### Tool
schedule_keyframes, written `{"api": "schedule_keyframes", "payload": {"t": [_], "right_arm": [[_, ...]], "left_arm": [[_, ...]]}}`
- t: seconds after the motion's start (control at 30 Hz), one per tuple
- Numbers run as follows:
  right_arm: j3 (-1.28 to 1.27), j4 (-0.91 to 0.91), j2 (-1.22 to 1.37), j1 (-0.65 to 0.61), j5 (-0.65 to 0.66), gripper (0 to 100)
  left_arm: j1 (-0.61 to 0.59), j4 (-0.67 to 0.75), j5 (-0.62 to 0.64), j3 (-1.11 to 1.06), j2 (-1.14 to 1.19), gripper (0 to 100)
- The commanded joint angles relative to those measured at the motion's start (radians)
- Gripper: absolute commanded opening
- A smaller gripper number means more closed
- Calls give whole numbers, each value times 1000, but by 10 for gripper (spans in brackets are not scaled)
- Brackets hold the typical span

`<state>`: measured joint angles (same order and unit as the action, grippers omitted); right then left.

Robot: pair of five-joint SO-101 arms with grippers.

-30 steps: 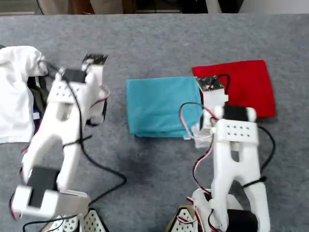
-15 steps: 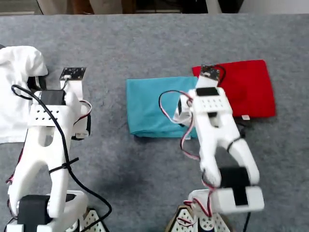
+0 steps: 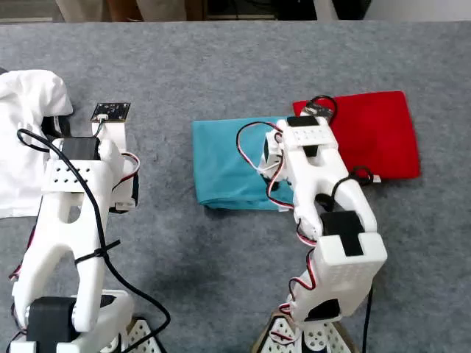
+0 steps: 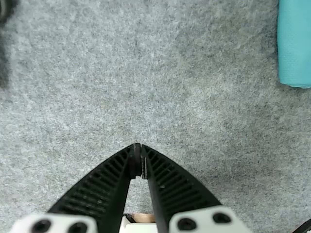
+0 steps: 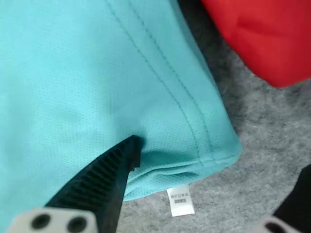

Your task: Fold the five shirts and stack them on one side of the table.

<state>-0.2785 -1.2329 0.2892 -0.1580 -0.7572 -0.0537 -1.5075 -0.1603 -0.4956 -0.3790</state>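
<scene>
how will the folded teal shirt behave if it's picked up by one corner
Probably floppy: the teal shirt is thin knit cloth with soft rounded folds, so a corner lift would likely let its layers droop open. Likely light too, and it may drag rather than slide on the fuzzy grey table.

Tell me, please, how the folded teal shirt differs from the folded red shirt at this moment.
The teal shirt lies mid-table, while the red shirt lies beside it, further toward the right arm's side and slightly farther from the arm bases. The open right gripper straddles the teal shirt's corner, whereas no gripper is at the red shirt. Both are folded into flat rectangles of similar size on the grey table.
</scene>
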Motion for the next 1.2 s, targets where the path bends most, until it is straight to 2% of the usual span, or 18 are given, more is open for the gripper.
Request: {"api": "schedule_keyframes", "payload": {"t": [0.0, 0.2, 0.47, 0.67, 0.9, 1.07, 1.17], "right_arm": [[41, -8, 8, -15, -12, 432], [41, -2, 38, -12, -2, 242], [62, -17, 42, -8, 26, 154], [179, -123, 44, -7, 83, 5], [341, -222, 44, -7, 109, 2], [510, -261, 48, -7, 222, 2], [610, -285, 48, -5, 287, 2]], "left_arm": [[-12, 3, -5, -2, -33, 19], [-12, 3, -6, -2, -33, 19], [-12, 3, -2, -2, -31, 19], [-12, 3, -2, -2, -31, 19], [-12, 2, -2, -2, -31, 19], [-14, -18, -3, 0, -33, 19], [-55, -17, -5, 3, -33, 19]]}}
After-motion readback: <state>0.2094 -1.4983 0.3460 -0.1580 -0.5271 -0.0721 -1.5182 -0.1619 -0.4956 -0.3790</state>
